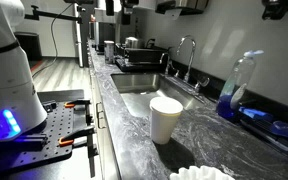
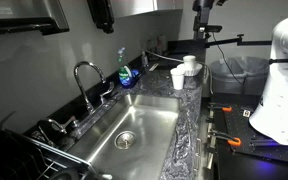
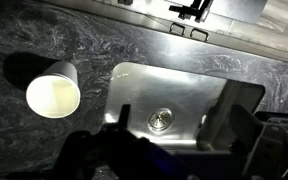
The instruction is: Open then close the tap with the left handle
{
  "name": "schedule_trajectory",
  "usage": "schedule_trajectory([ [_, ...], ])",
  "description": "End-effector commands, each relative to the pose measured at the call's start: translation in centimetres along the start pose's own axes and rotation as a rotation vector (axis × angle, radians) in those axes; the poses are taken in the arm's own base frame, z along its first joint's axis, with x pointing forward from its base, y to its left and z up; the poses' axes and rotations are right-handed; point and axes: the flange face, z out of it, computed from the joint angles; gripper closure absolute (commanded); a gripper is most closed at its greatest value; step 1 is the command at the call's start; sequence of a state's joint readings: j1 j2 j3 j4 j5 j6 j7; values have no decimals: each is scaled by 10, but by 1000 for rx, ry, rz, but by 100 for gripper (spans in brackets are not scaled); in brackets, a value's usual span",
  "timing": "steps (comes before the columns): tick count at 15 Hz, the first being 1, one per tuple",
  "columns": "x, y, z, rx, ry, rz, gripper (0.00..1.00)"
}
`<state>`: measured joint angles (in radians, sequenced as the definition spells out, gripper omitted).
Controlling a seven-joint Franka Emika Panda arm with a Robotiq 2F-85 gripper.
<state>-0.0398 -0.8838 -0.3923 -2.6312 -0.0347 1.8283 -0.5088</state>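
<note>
The tap (image 1: pixel 187 52) is a tall chrome gooseneck at the back of the steel sink (image 1: pixel 144 85). It also shows in an exterior view (image 2: pixel 84 80) behind the sink (image 2: pixel 149 125). The left handle (image 1: pixel 170 68) is a small chrome stub beside the tap's base, also faintly seen in an exterior view (image 2: pixel 57 124). My gripper (image 3: pixel 174 115) is open and empty, high above the sink basin (image 3: pixel 184 85) and far from the tap. It hangs dark at the top of an exterior view (image 2: pixel 204 15). The tap is hidden in the wrist view.
A white paper cup (image 1: pixel 166 118) stands on the marble counter near the sink, also in the wrist view (image 3: pixel 52 92). A blue-filled spray bottle (image 1: pixel 239 92) stands by the wall. More cups (image 2: pixel 189 68) and a dish rack (image 2: pixel 34 155) flank the sink.
</note>
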Motion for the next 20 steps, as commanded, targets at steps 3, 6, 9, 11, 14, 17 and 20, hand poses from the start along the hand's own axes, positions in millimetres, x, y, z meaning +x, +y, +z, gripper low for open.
schedule_trajectory([
  [3,0,0,0,0,-1,0,0],
  [6,23,-44,16,-42,-68,-193,0],
  [9,46,-85,23,-95,-105,-346,0],
  [11,57,-109,25,-127,-114,-450,0],
  [14,76,-133,34,-185,-117,-584,0],
  [17,69,-135,35,-172,-108,-563,0],
  [20,73,-135,40,-171,-121,-582,0],
])
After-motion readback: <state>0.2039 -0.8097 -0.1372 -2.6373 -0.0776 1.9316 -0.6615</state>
